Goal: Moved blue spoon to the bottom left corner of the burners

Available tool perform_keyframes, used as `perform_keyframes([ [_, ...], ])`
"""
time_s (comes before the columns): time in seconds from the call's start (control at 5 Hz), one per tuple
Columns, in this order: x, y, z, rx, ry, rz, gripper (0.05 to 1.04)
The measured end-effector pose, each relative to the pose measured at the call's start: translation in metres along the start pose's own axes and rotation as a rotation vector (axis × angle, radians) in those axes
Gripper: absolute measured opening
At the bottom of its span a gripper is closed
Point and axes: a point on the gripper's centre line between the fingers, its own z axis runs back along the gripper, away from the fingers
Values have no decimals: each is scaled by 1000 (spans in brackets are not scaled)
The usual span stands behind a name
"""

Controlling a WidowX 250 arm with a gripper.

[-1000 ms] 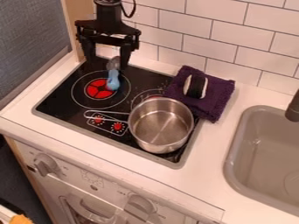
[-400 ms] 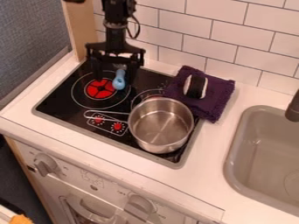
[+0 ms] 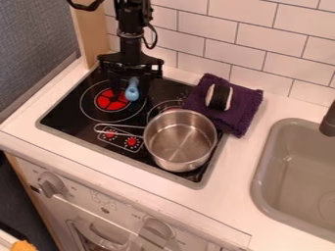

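Spoon [image 3: 132, 91] near burner [image 3: 108, 102] edge, apart from pot [image 3: 180, 139].

A kitchen corner, by the look of it a toy or mock-up one.
A black cooktop [image 3: 65, 117] with ringed burners [image 3: 106, 103] is set into a white surface [image 3: 232, 184], a steel pot [image 3: 180, 142] on it. Alongside are a grey sink [image 3: 259, 181] and dark faucet [image 3: 327, 121]; white tiles [image 3: 252, 39] stand behind, and an oven-like front [image 3: 98, 197] with knobs [image 3: 50, 185] sits below.

blue spoon [image 3: 132, 92] on the burners [image 3: 87, 104]
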Motion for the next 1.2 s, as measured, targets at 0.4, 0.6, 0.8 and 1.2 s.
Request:
perform_keyframes([
  [0.4,-15,18,9,-55,-12,-56,408],
  [0.6,-18,43,37,-99,-77,-124,408],
  [0.8,-34,87,49,-67,-87,-294,408],
  [1.2,-59,147,16,-2,-29,-395,408],
])
